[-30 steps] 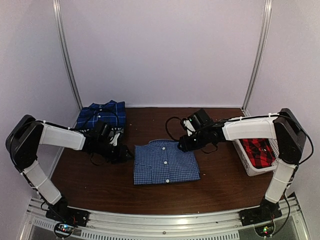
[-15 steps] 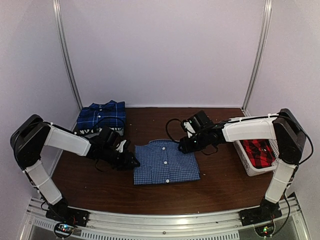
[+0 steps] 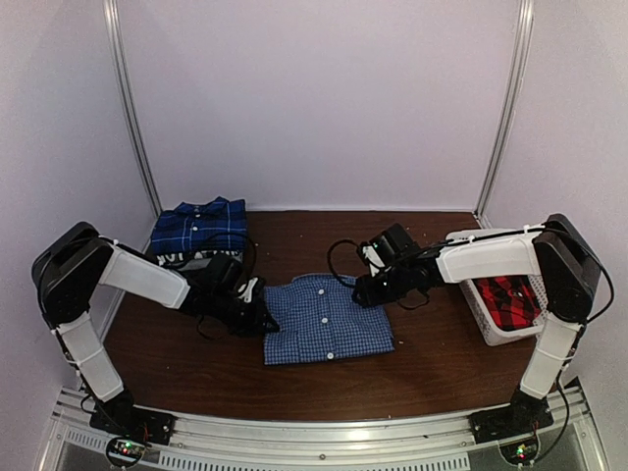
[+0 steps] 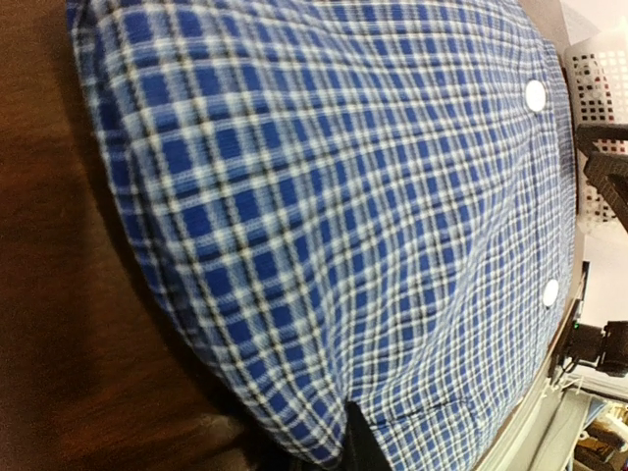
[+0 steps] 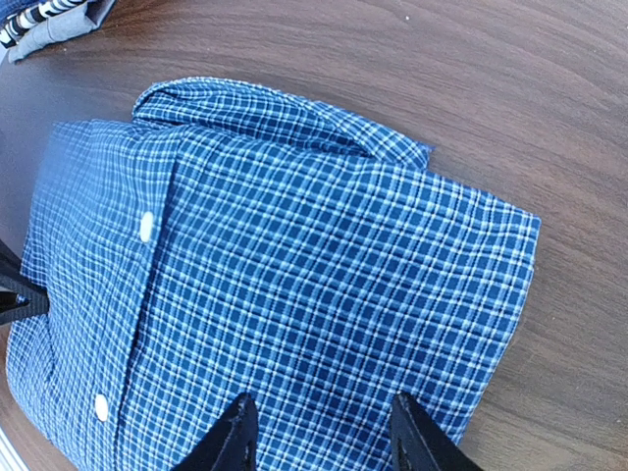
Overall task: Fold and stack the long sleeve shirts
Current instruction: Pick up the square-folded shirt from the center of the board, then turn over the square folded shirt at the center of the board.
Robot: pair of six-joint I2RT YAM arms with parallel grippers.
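A folded blue-and-white checked shirt (image 3: 326, 319) with white buttons lies flat at the table's middle. My left gripper (image 3: 263, 316) is at its left edge, shut on a pinch of that cloth (image 4: 343, 196); one dark finger (image 4: 361, 444) pokes out of the fabric. My right gripper (image 3: 365, 290) hovers over the shirt's far right corner. It is open, and its two black fingertips (image 5: 231, 437) stand apart above the cloth (image 5: 275, 285). A folded darker blue plaid shirt (image 3: 199, 228) rests at the back left. The red-and-black plaid shirt (image 3: 508, 298) lies in the basket.
A white slatted basket (image 3: 488, 334) stands at the right edge of the brown table, beside the right arm. Black cables hang from both wrists. Striped grey cloth (image 5: 49, 20) shows at the back left.
My left gripper has slid right to the checked shirt's left edge and shut on the cloth. The right gripper has stayed over the shirt's far right corner.
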